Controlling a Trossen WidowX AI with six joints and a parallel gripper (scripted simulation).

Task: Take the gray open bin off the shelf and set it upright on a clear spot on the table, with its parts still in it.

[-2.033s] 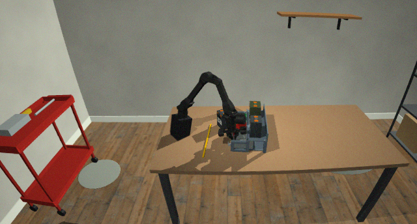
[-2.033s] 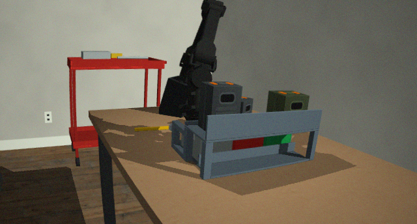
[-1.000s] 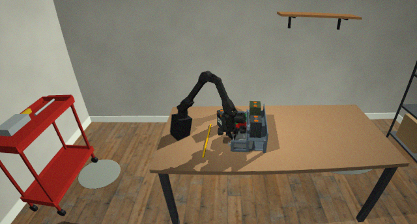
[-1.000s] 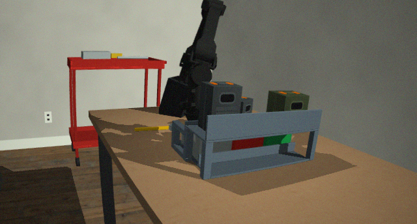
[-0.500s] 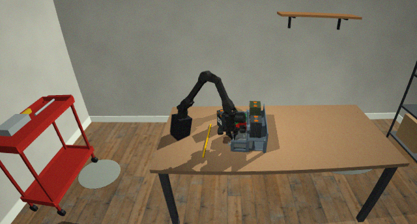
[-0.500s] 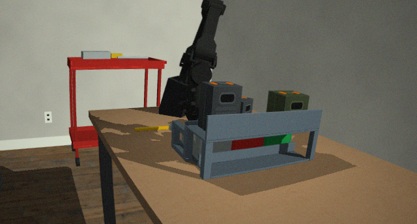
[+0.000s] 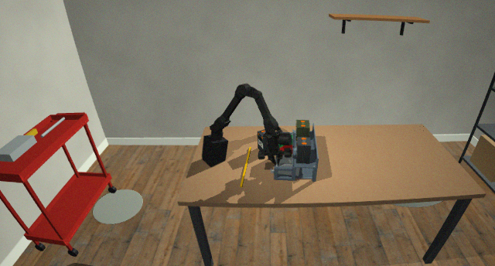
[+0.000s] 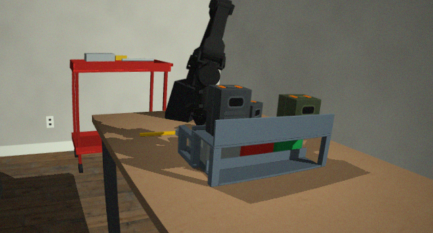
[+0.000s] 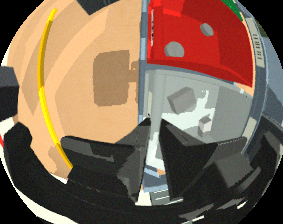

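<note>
A blue-gray shelf rack (image 7: 302, 158) (image 8: 267, 148) stands on the table. Its lower level holds a gray open bin (image 8: 230, 152) (image 9: 192, 108), a red bin (image 8: 256, 149) (image 9: 198, 30) and a green bin (image 8: 287, 145) in a row. In the wrist view the gray bin holds small gray parts, and the red bin also holds parts. My gripper (image 9: 153, 122) (image 7: 284, 153) reaches down at the rack's near-left end and is shut on the gray bin's side wall. In the exterior view the rack hides the fingers.
A dark gray box (image 8: 229, 102), a small dark box (image 8: 256, 108) and an olive box (image 8: 298, 105) sit on top of the rack. A yellow stick (image 7: 245, 166) (image 9: 48, 96) lies left of the gripper. The arm base (image 7: 214, 150) stands at the table's back left. A red cart (image 7: 46, 173) stands off the table.
</note>
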